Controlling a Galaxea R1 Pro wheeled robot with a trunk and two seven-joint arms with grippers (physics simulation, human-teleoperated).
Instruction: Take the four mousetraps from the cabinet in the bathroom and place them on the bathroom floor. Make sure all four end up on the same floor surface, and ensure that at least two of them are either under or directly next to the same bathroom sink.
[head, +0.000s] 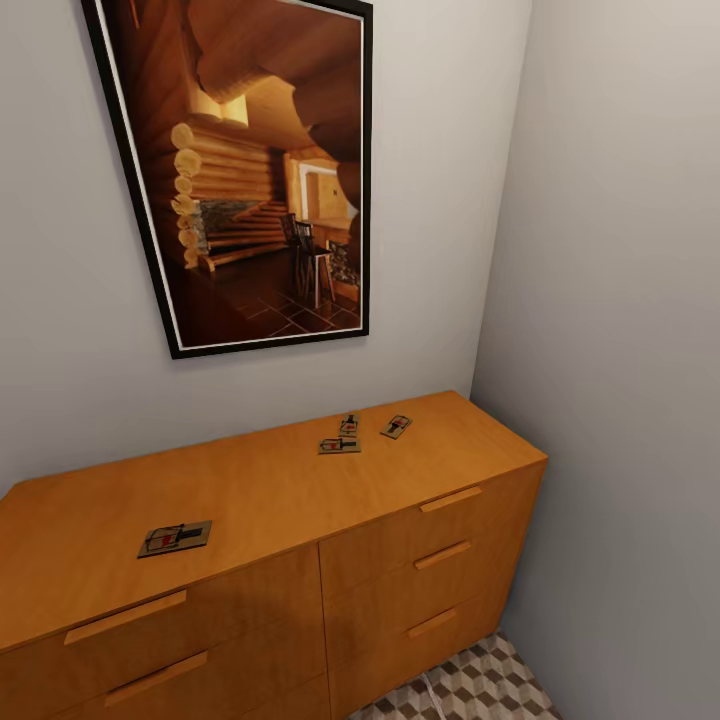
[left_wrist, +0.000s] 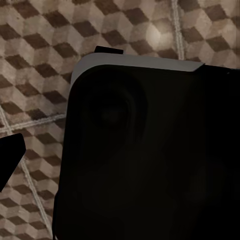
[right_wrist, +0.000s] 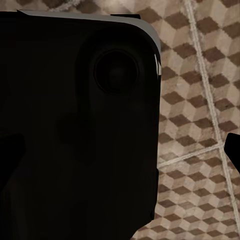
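**Four traps on the cabinet top, none lifted yet**

We see the mousetraps lying flat on top of the cabinet (head: 300, 500): one mousetrap (head: 175, 538) sits alone near the front edge on the left, and three more cluster farther back to the right, the nearest of these (head: 339, 445) just beside a second (head: 348, 424), with the third (head: 396, 427) a little apart to the right. A strip of bathroom floor (head: 480, 690) shows at the cabinet's right foot.

Our worry is the cluster: reaching for one trap could nudge its close neighbour, or push it towards the back wall (head: 60, 330), because the boards are thin and lie flat.

Both wrist views face the patterned floor (left_wrist: 35, 45) behind dark robot bodywork; we cannot tell whether either gripper is open or closed. The sink is nowhere in sight. A framed picture (head: 255, 170) hangs above.
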